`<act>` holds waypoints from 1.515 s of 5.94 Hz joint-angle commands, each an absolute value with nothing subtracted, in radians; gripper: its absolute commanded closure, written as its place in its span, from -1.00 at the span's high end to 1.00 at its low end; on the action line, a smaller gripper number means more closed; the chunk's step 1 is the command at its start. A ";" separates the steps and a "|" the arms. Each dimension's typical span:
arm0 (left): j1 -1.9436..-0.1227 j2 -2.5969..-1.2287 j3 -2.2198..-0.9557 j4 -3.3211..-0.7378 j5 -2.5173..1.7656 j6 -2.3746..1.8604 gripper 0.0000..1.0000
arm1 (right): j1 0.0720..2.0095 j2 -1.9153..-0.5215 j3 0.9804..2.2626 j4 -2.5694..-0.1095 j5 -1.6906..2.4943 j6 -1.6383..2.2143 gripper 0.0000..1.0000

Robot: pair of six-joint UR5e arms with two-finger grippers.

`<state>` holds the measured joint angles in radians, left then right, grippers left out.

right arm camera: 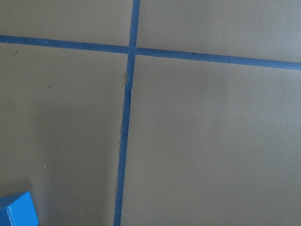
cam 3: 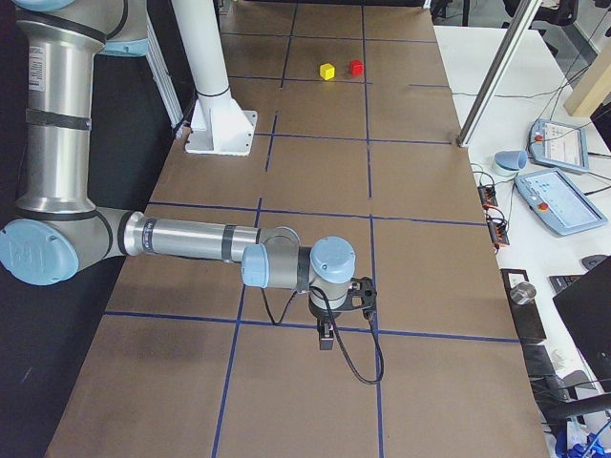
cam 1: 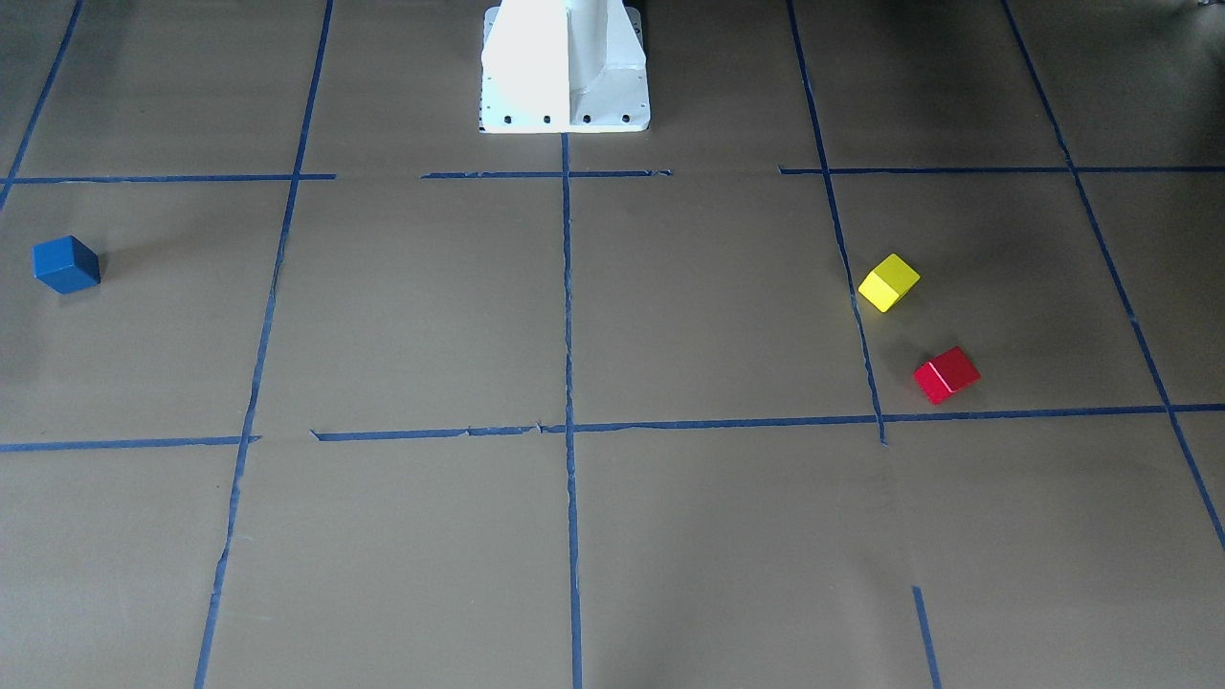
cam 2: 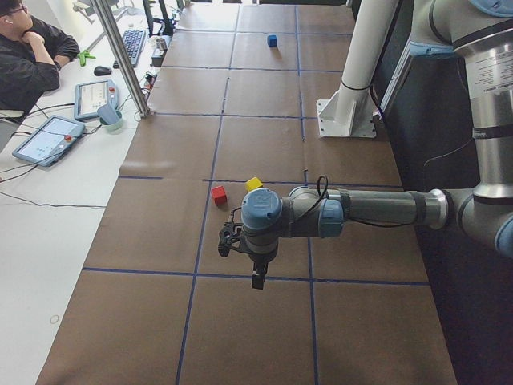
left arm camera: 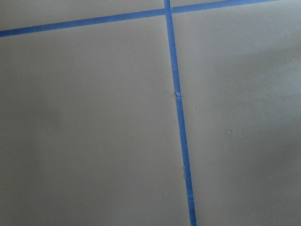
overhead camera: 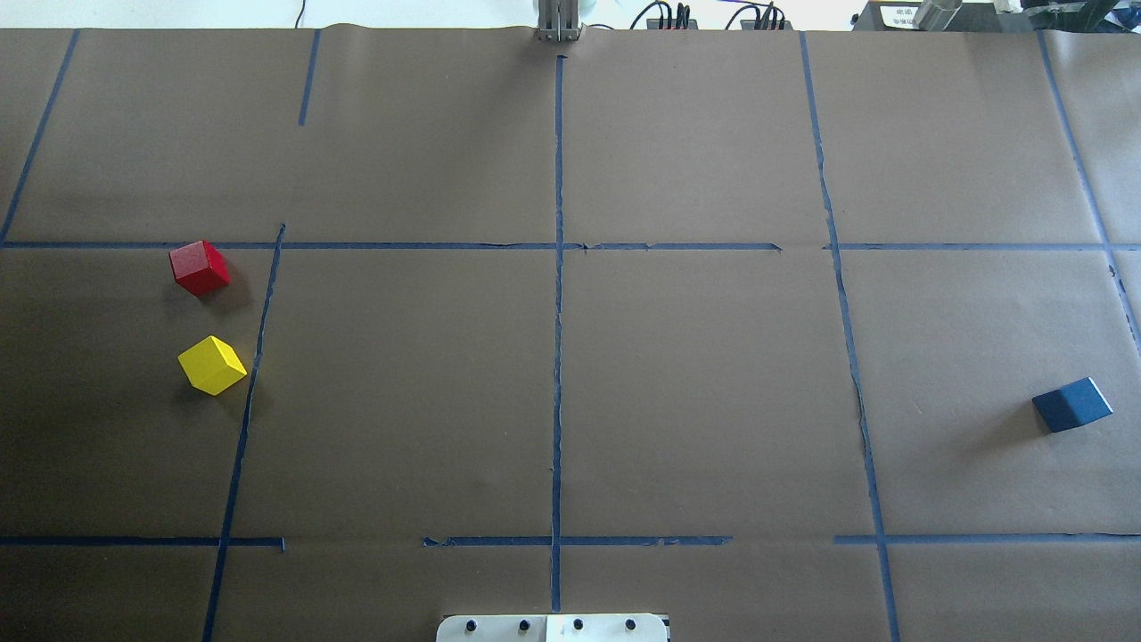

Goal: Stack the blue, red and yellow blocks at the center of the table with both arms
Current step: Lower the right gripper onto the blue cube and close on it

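The blue block (cam 1: 66, 264) lies alone on the robot's right side of the table, also in the overhead view (overhead camera: 1072, 404) and at the bottom left corner of the right wrist view (right arm camera: 18, 210). The yellow block (cam 1: 888, 281) and the red block (cam 1: 946, 374) lie close together, apart, on the robot's left side, as the overhead view shows for yellow (overhead camera: 212, 365) and red (overhead camera: 199, 267). My left gripper (cam 2: 255, 277) hangs above the paper, short of those two. My right gripper (cam 3: 326, 339) hangs above a tape line. I cannot tell whether either is open.
The white robot base (cam 1: 565, 67) stands at the table's robot-side edge. Blue tape lines (overhead camera: 558, 312) divide the brown paper into squares. An operator (cam 2: 32, 56), tablets (cam 2: 48, 136) and a metal pole (cam 2: 120, 56) are beside the table's far edge.
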<state>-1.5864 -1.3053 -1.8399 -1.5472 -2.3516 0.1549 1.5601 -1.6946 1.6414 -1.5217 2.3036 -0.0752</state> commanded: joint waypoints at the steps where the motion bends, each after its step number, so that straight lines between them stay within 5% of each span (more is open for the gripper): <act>1: -1.583 -1.305 -1.842 -1.551 -2.353 0.156 1.00 | 1.560 -1.694 1.641 -1.475 2.306 -0.072 1.00; 9: -1.562 -1.305 -1.842 -1.571 -2.428 0.153 1.00 | 1.151 -1.794 1.698 -0.910 2.272 0.437 1.00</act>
<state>-1.5617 -1.3059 -1.8425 -1.5708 -2.4270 0.1535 1.2127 -1.7596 1.6663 -0.9281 2.3185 0.4141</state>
